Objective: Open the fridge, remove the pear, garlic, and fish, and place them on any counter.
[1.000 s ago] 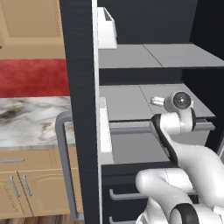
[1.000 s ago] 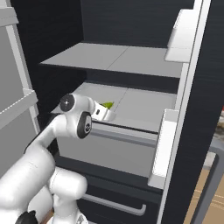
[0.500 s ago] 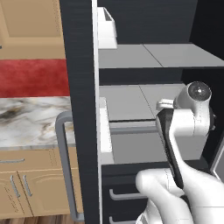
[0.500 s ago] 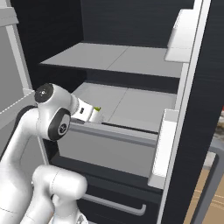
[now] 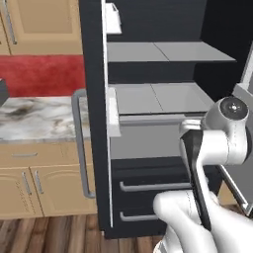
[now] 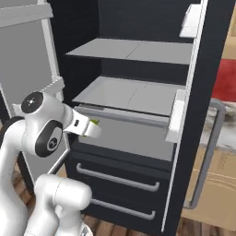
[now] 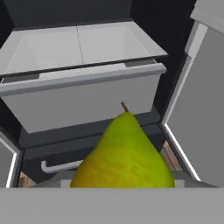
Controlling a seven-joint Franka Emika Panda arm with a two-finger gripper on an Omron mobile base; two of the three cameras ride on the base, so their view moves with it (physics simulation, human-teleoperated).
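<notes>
The pear (image 7: 124, 155) sits pinched in the end effector (image 6: 92, 128), out in front of the open fridge (image 5: 148, 74), so the carrying step is in hand; next the arm must swing it to the marble tabletop (image 5: 39, 118) left of the fridge and set it down; garlic and fish presumably remain, though neither can be made out; the hand view shows the pear close with its stem, the right base view only a green speck at the fingertips; both base views show the tabletop
</notes>
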